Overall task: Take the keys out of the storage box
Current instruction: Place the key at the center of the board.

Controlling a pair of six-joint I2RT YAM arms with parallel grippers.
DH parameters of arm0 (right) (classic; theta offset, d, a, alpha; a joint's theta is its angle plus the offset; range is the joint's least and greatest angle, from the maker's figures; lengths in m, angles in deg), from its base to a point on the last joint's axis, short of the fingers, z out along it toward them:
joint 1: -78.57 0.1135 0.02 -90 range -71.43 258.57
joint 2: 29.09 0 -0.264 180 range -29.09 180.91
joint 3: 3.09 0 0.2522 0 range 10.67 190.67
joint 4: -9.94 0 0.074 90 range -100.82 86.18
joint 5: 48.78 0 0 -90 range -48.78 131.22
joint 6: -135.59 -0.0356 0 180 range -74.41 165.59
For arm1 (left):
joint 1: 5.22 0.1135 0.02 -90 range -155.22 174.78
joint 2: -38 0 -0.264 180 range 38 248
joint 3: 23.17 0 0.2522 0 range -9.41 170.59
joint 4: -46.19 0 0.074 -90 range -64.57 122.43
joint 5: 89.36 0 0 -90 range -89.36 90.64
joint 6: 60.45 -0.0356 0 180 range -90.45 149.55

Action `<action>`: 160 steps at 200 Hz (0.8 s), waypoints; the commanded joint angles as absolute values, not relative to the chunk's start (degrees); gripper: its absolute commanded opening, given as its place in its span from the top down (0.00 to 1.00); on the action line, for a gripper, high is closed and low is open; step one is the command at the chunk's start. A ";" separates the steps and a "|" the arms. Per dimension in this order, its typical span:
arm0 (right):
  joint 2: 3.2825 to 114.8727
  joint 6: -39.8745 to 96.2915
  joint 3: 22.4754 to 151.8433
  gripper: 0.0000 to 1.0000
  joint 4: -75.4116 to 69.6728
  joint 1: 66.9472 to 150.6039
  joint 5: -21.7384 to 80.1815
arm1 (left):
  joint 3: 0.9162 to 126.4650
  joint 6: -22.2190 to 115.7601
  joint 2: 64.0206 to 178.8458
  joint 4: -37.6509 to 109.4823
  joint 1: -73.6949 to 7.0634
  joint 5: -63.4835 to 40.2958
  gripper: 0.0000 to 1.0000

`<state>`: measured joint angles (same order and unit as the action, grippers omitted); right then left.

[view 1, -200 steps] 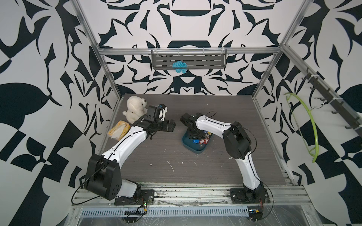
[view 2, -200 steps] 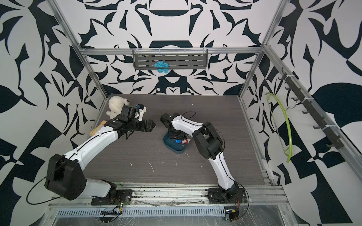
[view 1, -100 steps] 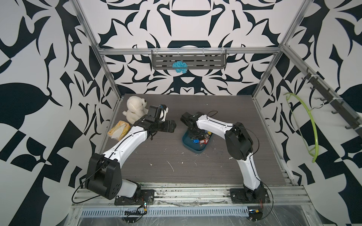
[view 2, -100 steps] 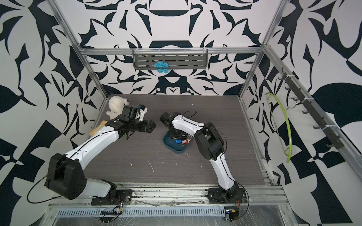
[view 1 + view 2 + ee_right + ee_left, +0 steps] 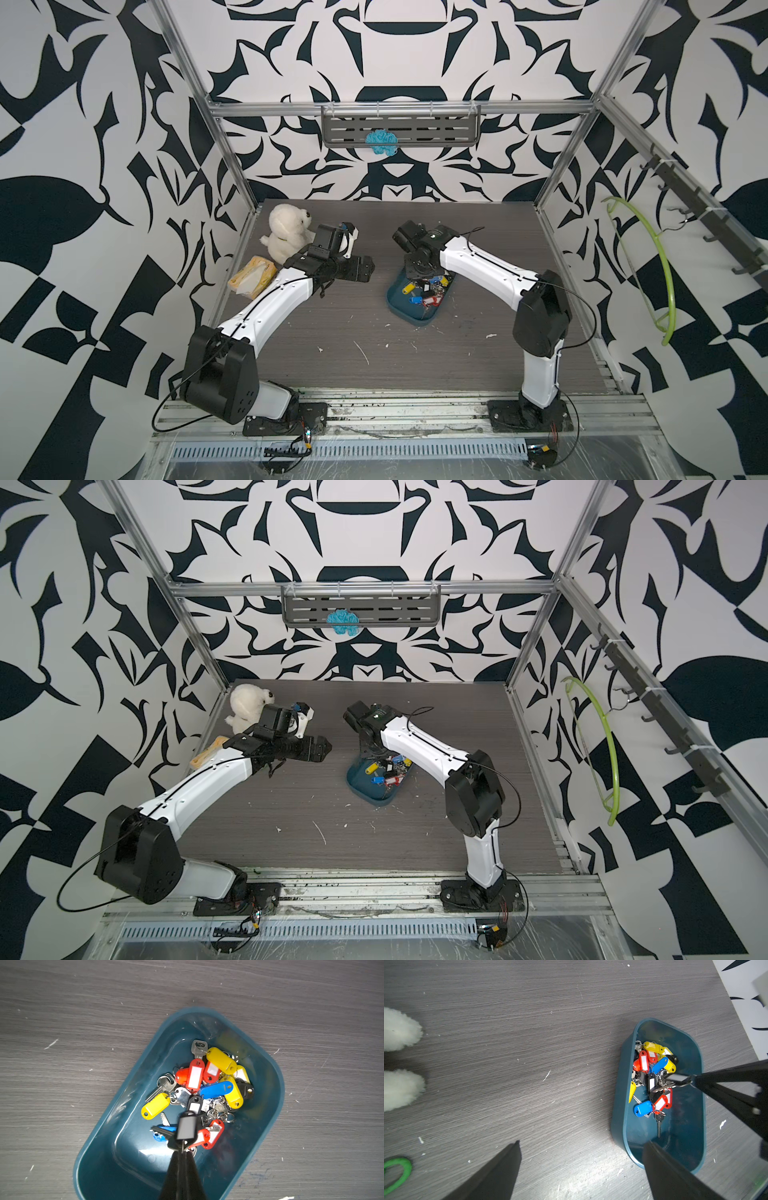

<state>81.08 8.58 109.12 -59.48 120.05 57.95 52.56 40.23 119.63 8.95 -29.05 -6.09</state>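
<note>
Your right hand (image 5: pixel 182 1148) is pinched shut on 1 black-tagged key (image 5: pixel 186 1127) over the pile. Other keys (image 5: pixel 216 1086), silver with red, yellow, blue and black tags, sit heaped in the teal storage box (image 5: pixel 128 1159) on the counter (image 5: pixel 62 1022). Left hand (image 5: pixel 583 1142) is spread wide beside the box.

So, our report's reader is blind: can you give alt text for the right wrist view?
The shut right hand pinches a black-tagged key over a teal box on a grey table. More keys with red, yellow, blue and black tags lie heaped in the box.
</note>
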 commanded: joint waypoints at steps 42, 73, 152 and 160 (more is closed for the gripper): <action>69.40 9.22 98.96 1.00 -60.09 110.48 58.10 | 53.81 39.46 119.83 7.81 -29.69 -6.41 0.01; 64.48 11.72 91.70 1.00 -58.21 103.54 57.73 | 53.75 39.40 119.92 7.77 -29.83 -6.48 0.01; 68.04 15.20 82.35 1.00 -49.55 93.98 53.57 | 53.60 39.09 120.63 7.60 -30.35 -6.50 0.01; 69.09 15.35 82.30 1.00 -49.00 93.65 53.33 | 53.63 39.05 120.61 7.51 -30.48 -6.40 0.01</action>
<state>67.05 13.87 82.68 -52.86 94.63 54.74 52.56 40.01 120.07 8.95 -30.01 -6.06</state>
